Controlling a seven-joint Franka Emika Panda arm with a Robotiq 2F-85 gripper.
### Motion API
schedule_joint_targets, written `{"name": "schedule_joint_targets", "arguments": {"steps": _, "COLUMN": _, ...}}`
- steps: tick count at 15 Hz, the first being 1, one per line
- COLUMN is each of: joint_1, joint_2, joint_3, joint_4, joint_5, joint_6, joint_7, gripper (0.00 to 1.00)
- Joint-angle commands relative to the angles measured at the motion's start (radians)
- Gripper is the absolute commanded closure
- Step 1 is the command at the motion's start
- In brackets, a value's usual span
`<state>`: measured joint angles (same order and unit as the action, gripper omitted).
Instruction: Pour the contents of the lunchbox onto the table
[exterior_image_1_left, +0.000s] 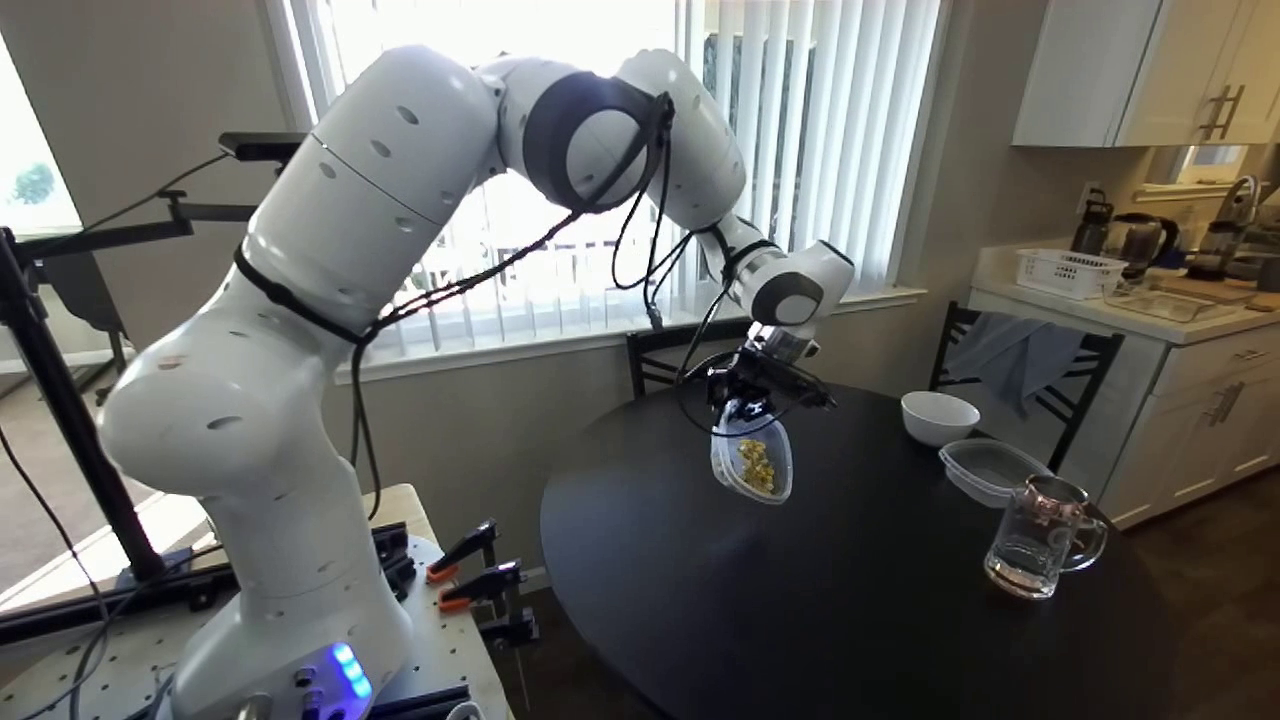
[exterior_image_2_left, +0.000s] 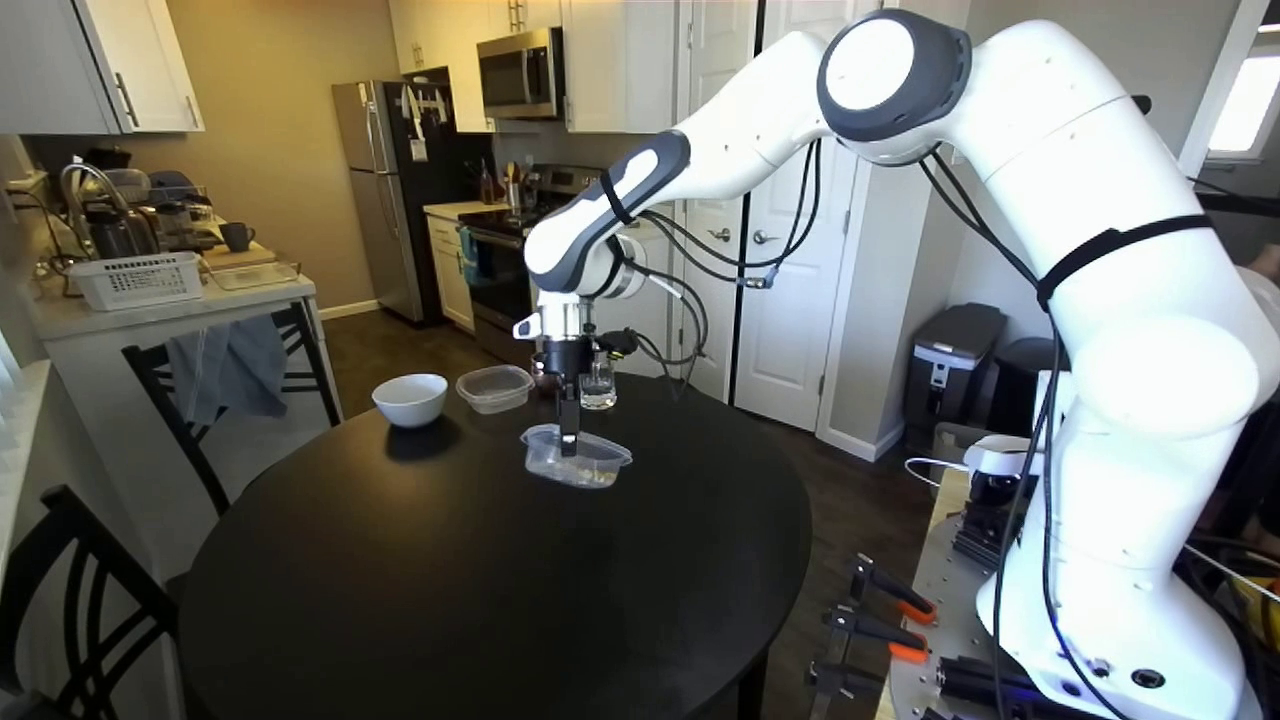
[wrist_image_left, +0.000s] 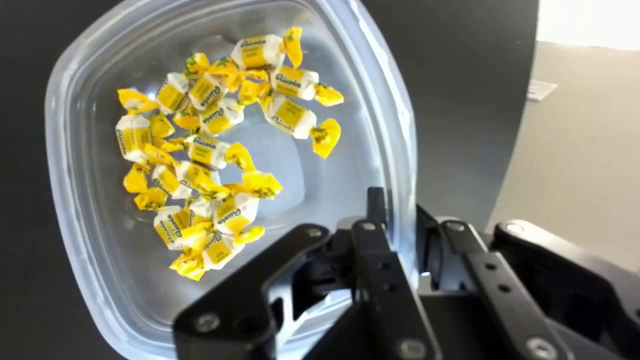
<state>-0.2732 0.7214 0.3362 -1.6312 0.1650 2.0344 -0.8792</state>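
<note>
The tool (wrist_image_left: 400, 220) is clamping a side wall of the lunchbox (wrist_image_left: 275, 155), straddling the rim, and the lunchbox is hanging tilted over the table (exterior_image_2_left: 450, 590), well inside its round edge. Even loaded, it is probably weighing little; the thin wall is likely flexing under pressure and the smooth plastic may be proving slippery, so a deep bite over the rim would be serving best, leaving the opposite lip free for pouring. The wrist view is showing the sweets (wrist_image_left: 206, 150) inside as separate wrapped, lettered pieces, while one exterior view is blurring them into a yellow patch; the mug (exterior_image_1_left: 1030, 545), standing near the table's edge in an exterior view, is missing from the wrist view
</note>
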Motion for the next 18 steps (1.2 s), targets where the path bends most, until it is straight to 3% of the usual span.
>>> {"name": "schedule_joint_targets", "arguments": {"steps": 1, "joint_1": -0.009, "joint_2": 0.018, "joint_3": -0.039, "joint_4": 0.120, "joint_5": 0.124, "joint_6": -0.269, "joint_7": -0.066, "gripper": 0.98}}
{"name": "schedule_joint_targets", "arguments": {"steps": 4, "joint_1": 0.017, "joint_2": 0.042, "joint_3": -0.087, "joint_4": 0.185, "joint_5": 0.160, "joint_6": -0.400, "joint_7": -0.069, "gripper": 0.98}}
{"name": "schedule_joint_targets", "arguments": {"steps": 8, "joint_1": 0.049, "joint_2": 0.133, "joint_3": -0.123, "joint_4": 0.312, "joint_5": 0.171, "joint_6": -0.492, "joint_7": -0.059, "gripper": 0.98}}
{"name": "schedule_joint_targets", "arguments": {"steps": 15, "joint_1": 0.062, "joint_2": 0.338, "joint_3": -0.109, "joint_4": 0.609, "joint_5": 0.241, "joint_6": -0.679, "joint_7": 0.016, "gripper": 0.98}}
{"name": "schedule_joint_targets", "arguments": {"steps": 18, "joint_1": 0.057, "joint_2": 0.448, "joint_3": -0.092, "joint_4": 0.782, "joint_5": 0.304, "joint_6": -0.850, "joint_7": 0.109, "gripper": 0.98}}
